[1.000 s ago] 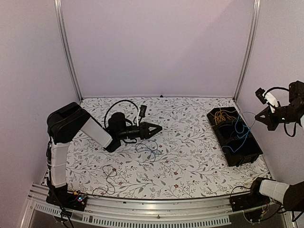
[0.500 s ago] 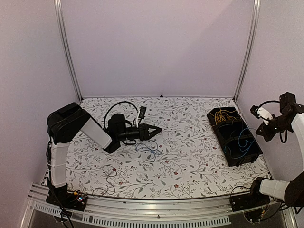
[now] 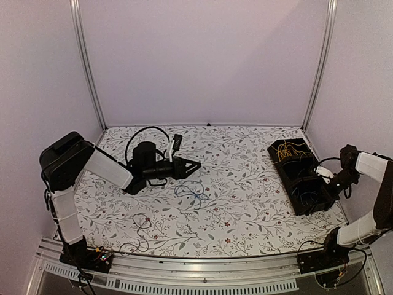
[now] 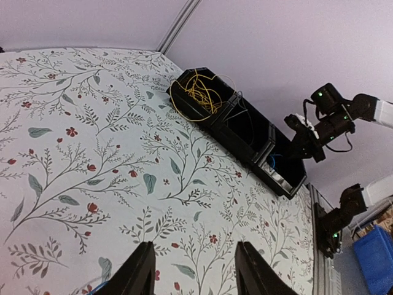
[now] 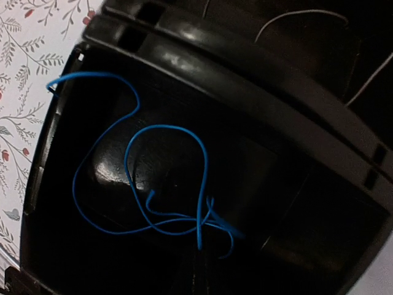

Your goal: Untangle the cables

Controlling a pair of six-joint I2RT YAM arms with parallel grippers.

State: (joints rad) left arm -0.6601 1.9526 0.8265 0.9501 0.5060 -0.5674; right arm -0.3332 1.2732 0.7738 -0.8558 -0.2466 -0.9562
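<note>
Black three-compartment bin (image 3: 313, 208) at right edge of floral tablecloth (image 3: 245, 184); lilac walls behind.

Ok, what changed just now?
The right gripper, shut, swung down from the wall to the near compartment of the bin, where the blue cable it dangled now lies. The left gripper drew back left. Yellow cables and the loose blue tangle stayed put.

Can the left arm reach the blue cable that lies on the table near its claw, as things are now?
Probably yes. The left claw is open and close to the blue cable, which lies bare on the table, nothing between them. The claw would likely have to tilt down first.
</note>
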